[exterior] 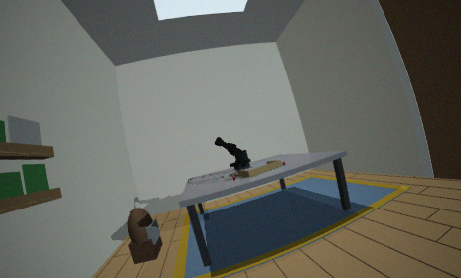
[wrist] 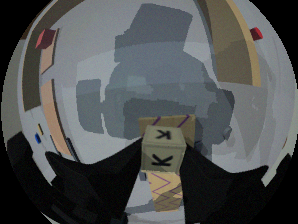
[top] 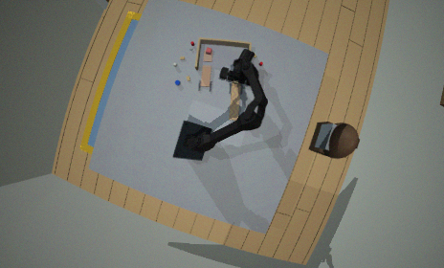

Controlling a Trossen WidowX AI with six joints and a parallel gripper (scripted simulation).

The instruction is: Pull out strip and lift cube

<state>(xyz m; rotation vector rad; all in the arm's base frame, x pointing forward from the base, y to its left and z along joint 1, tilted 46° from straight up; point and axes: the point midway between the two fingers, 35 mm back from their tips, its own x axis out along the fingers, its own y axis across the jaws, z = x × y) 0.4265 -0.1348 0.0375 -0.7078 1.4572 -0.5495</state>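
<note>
My gripper is shut on the pale cube marked K, with a finger on each side of it in the wrist view. The tan strip with purple zigzags shows beyond and below the cube; its middle is hidden behind the cube. I cannot tell whether cube and strip touch. A pink strip in two pieces with a gap shows a far piece and a near piece. A red cube sits on the far piece.
A low tan wall stands around the far side and left of the strips. Dark rails flank the pink strip's near end. Small objects lie outside, including a blue one and a red one.
</note>
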